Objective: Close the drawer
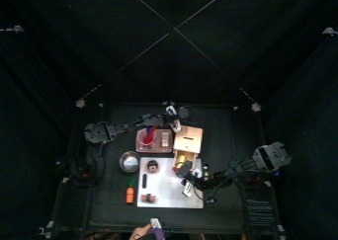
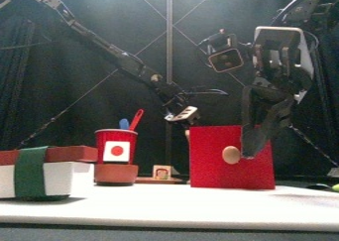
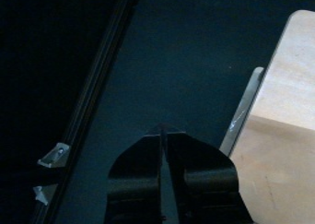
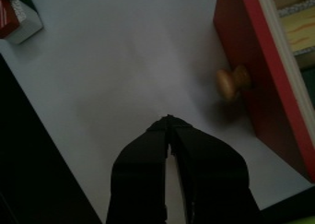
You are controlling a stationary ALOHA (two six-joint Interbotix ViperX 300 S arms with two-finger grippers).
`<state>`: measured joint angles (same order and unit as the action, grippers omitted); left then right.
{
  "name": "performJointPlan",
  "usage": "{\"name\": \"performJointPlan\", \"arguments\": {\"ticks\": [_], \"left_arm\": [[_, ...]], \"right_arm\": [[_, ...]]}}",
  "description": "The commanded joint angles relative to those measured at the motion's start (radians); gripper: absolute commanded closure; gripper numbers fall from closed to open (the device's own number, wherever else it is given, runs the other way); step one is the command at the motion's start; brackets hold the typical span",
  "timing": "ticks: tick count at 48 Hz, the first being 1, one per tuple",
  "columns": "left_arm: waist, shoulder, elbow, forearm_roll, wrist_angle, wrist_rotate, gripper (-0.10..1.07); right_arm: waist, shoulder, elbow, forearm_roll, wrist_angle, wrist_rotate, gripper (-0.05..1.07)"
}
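Observation:
The drawer [image 4: 261,73] has a red front with a round wooden knob [image 4: 234,81]. It stands pulled out, and its inside shows behind the front. In the front view the red front [image 2: 212,166] stands on the white mat [image 2: 172,200]. My right gripper [image 4: 170,123] is shut and empty, its tips just short of the knob. In the front view it [image 2: 248,138] hangs right beside the knob. The light-brown wooden unit [image 1: 192,138] stands mid-table. My left gripper [image 3: 160,131] is shut and empty, next to the unit's back side [image 3: 289,89].
A red cup [image 2: 117,146] holding utensils stands left of the drawer. A red, white and green box [image 2: 40,174] lies at the near left. A grey bowl [image 1: 129,162] and a small orange block [image 1: 130,195] sit on the table's left part.

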<state>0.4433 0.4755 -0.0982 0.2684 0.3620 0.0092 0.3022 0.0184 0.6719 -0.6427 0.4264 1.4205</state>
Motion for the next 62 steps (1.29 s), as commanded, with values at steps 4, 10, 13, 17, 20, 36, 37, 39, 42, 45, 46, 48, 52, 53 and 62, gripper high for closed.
{"name": "performJointPlan", "arguments": {"ticks": [4, 10, 13, 17, 20, 36, 37, 39, 42, 45, 46, 48, 52, 53, 62], "left_arm": [[-0.003, -0.023, -0.029, 0.0, 0.021, 0.002, 0.56], [-0.008, -0.018, -0.028, 0.002, 0.038, 0.002, 0.56], [-0.009, -0.015, -0.026, 0.0, 0.038, 0.002, 0.56], [-0.014, -0.014, -0.026, 0.0, 0.043, 0.009, 0.56], [-0.018, -0.014, -0.025, -0.002, 0.043, 0.017, 0.56], [-0.023, -0.015, -0.026, -0.018, 0.043, 0.029, 0.56], [-0.023, -0.014, -0.026, -0.018, 0.043, 0.029, 0.56], [-0.025, -0.017, -0.025, -0.02, 0.043, 0.029, 0.56], [-0.025, -0.017, -0.025, -0.02, 0.044, 0.029, 0.56], [-0.025, -0.018, -0.026, -0.02, 0.043, 0.029, 0.56], [-0.025, -0.017, -0.026, -0.02, 0.043, 0.029, 0.56], [-0.025, -0.015, -0.028, -0.02, 0.041, 0.029, 0.56], [-0.023, -0.014, -0.029, -0.02, 0.037, 0.029, 0.56], [-0.023, -0.014, -0.029, -0.02, 0.037, 0.029, 0.56], [-0.023, -0.015, -0.029, -0.02, 0.032, 0.029, 0.56]], "right_arm": [[-0.034, 0.005, -0.04, -0.018, 0.025, 0.002, 0.58], [-0.064, 0.023, -0.049, -0.04, 0.074, 0.0, 0.58], [-0.078, 0.028, -0.052, -0.058, 0.107, 0.0, 0.58], [-0.091, 0.028, -0.057, -0.083, 0.152, -0.002, 0.58], [-0.097, 0.023, -0.054, -0.101, 0.19, -0.002, 0.58], [-0.156, -0.02, -0.015, -0.155, 0.296, -0.002, 0.58], [-0.161, -0.025, -0.011, -0.155, 0.296, -0.002, 0.58], [-0.183, -0.043, 0.003, -0.155, 0.296, -0.002, 0.58], [-0.207, -0.064, 0.018, -0.158, 0.291, -0.002, 0.58], [-0.225, -0.087, 0.034, -0.163, 0.285, -0.002, 0.58], [-0.232, -0.092, 0.038, -0.164, 0.284, -0.002, 0.58], [-0.241, -0.106, 0.048, -0.175, 0.278, -0.002, 0.58], [-0.255, -0.126, 0.058, -0.189, 0.262, -0.002, 0.58], [-0.256, -0.126, 0.058, -0.193, 0.256, 0.0, 0.58], [-0.268, -0.112, 0.058, -0.201, 0.207, 0.0, 0.58]]}}
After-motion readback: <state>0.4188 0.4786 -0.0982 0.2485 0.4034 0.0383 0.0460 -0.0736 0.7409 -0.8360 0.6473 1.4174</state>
